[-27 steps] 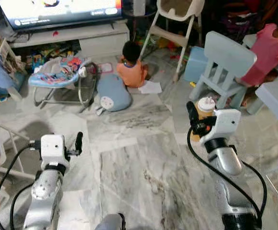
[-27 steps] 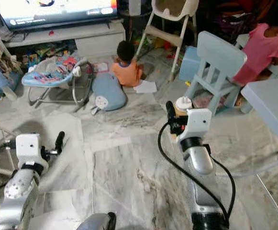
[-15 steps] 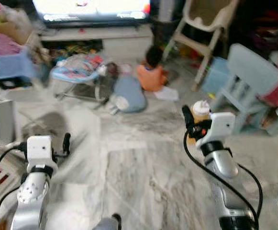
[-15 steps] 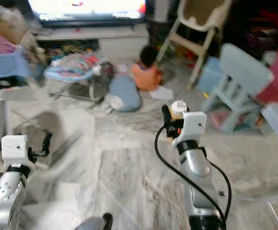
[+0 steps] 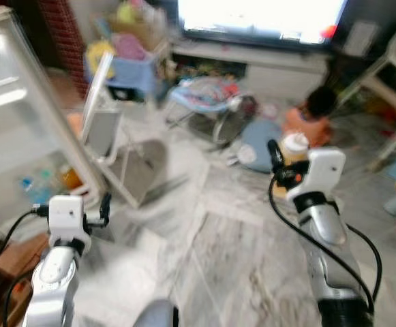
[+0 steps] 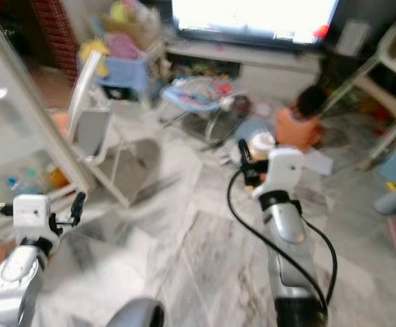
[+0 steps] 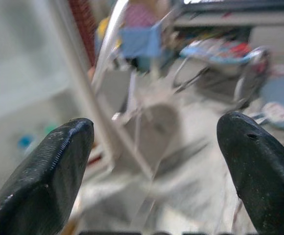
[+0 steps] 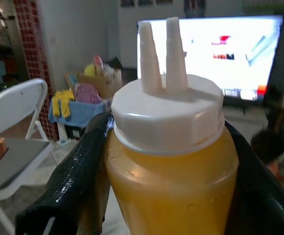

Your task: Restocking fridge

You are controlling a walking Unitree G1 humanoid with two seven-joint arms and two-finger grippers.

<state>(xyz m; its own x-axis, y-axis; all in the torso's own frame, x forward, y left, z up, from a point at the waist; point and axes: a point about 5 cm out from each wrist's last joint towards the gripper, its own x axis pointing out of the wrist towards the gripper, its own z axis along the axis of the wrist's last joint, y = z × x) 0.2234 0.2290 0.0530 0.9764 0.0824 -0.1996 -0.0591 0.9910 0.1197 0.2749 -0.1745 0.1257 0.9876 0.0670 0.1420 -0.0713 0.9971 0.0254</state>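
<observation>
My right gripper [image 5: 287, 158] is raised a little, shut on a squeeze bottle [image 5: 295, 144] of orange-yellow sauce with a white twin-nozzle cap. In the right wrist view the bottle [image 8: 173, 171] stands upright between both black fingers [image 8: 78, 186]. The open white fridge [image 5: 20, 129] stands at the far left, with small bottles [image 5: 31, 185] on a low shelf. My left gripper [image 5: 104, 208] is held low in front of the fridge; the left wrist view shows its fingers [image 7: 49, 181] wide apart with nothing between them.
A white folding chair [image 5: 109, 116] stands next to the fridge. Behind it are a blue basket of toys [image 5: 126, 71], a baby bouncer [image 5: 208, 102] and a lit TV [image 5: 259, 17]. A small child in orange [image 5: 307, 119] sits on the marble floor near a blue cushion [image 5: 259, 136].
The camera has swung to the left, bringing the fridge and folding chair into view. Both arms keep their pose and the bottle stays in the right gripper.
</observation>
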